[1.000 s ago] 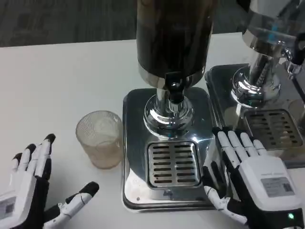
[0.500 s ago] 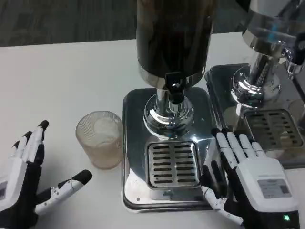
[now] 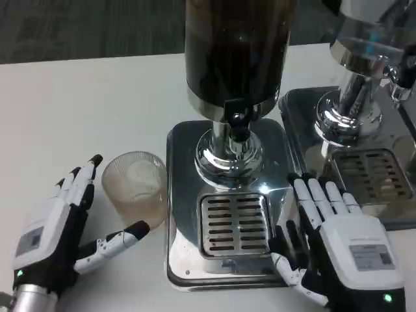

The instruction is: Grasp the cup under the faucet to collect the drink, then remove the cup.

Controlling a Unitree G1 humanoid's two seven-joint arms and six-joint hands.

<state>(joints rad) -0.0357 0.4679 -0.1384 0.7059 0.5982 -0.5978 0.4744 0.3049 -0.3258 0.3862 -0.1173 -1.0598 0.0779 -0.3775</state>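
Observation:
A clear ribbed cup (image 3: pixel 135 188) stands upright on the white table, left of the dispenser's steel base (image 3: pixel 227 208). It holds a little pale drink. The black faucet (image 3: pixel 238 123) hangs over the slotted drip grate (image 3: pixel 235 223), which has nothing on it. My left hand (image 3: pixel 62 227) is open just left of the cup, fingers spread, thumb reaching under the cup's near side without touching it. My right hand (image 3: pixel 338 244) lies open on the right edge of the base, fingers pointing away from me.
The dark drink tank (image 3: pixel 235 49) rises above the faucet. A second steel dispenser (image 3: pixel 364 110) with its own drip tray (image 3: pixel 374 175) stands at the right, close to my right hand. Bare white table (image 3: pixel 78 110) stretches to the left and behind the cup.
My left hand has moved right toward the cup, its thumb now close to the cup's base. The right hand and the cup have stayed put.

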